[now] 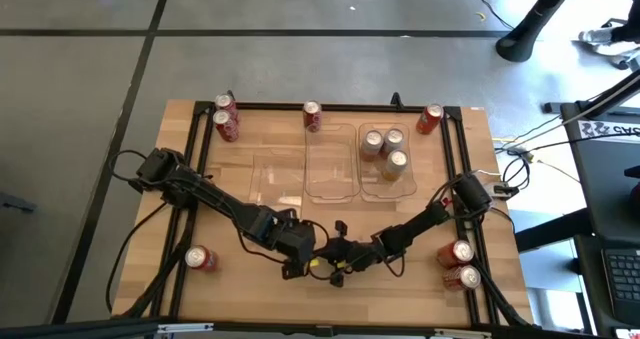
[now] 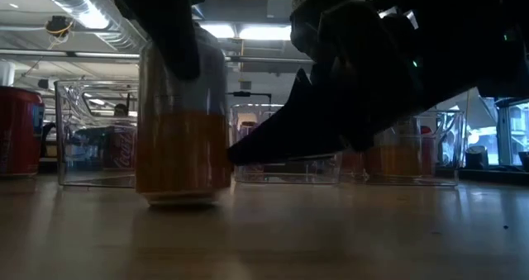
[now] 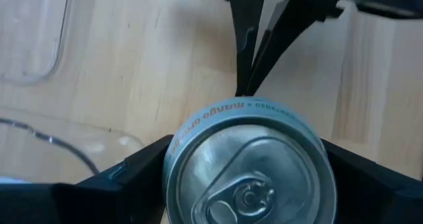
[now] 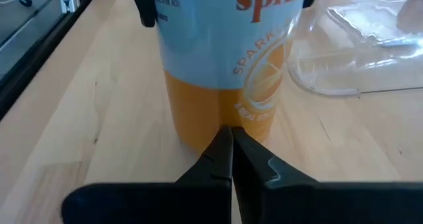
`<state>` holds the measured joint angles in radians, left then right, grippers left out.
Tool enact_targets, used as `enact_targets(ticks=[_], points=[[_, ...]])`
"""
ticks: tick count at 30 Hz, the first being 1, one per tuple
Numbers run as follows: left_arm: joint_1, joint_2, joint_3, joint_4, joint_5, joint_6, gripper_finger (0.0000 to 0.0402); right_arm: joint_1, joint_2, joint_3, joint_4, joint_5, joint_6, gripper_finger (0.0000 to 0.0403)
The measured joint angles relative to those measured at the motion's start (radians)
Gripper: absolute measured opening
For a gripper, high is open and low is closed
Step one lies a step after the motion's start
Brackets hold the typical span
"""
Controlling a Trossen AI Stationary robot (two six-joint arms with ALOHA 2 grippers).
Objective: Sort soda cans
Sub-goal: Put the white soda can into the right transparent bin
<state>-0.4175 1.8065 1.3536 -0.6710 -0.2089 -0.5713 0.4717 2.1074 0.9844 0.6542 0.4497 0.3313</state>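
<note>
Now, labels: the orange can (image 4: 225, 59) carries "spin…" in orange on a pale-blue upper band, then "SPARKL…" in orange on the same band, beside an orange-slice graphic; small print near the rim in the left wrist view looks like "mango orange", reading unsure.
Red cans: script logo shows on one (image 2: 124, 152) seen through tray plastic in the low view; it reads as "Coca-Cola".
Right tray (image 1: 410, 186): clear plastic, holds three gold/tan cans (image 1: 385, 147), upright, clustered at its far end.
Middle tray (image 1: 331, 191): clear, nothing seen inside.
Left tray (image 1: 260, 184): clear, lies flat by the middle one; nothing seen inside.
Loose red cans: two (image 1: 226, 117) at far-left corner, one (image 1: 312, 116) far centre, one (image 1: 431, 118) far right, two (image 1: 461, 264) near-right edge, one (image 1: 201, 259) near-left.
Orange can position: upright on the wood table (image 1: 230, 229), near edge centre, well apart from the trays.
Left gripper (image 3: 248, 184): fingers (image 3: 135, 168) spread wide, one each side of the can, clasping its upper body from above.
Right gripper (image 4: 231, 151): fingers pressed together, tips at the can's lower side; holds nothing.
Arms: both reach inward, meeting at near-centre.
</note>
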Motion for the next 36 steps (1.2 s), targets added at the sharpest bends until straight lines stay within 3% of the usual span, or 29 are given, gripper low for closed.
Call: enact_targets(ticks=[8,20,31,36], points=[[0.002,0.000,-0.009,0.087,-0.031,0.022,0.0306,-0.002,0.004,0.000,-0.005,0.000,-0.010,0.0001],[0.002,0.000,-0.006,0.054,-0.020,0.022,0.0321,-0.003,0.004,0.000,-0.004,-0.029,0.013,0.0032],[0.002,-0.008,-0.005,0.048,-0.007,0.046,0.0345,-0.002,-0.011,0.000,-0.012,-0.043,0.015,0.0125],[0.002,-0.049,0.002,0.013,-0.005,0.048,0.0345,-0.002,-0.089,0.000,-0.116,-0.042,0.012,0.0162]])
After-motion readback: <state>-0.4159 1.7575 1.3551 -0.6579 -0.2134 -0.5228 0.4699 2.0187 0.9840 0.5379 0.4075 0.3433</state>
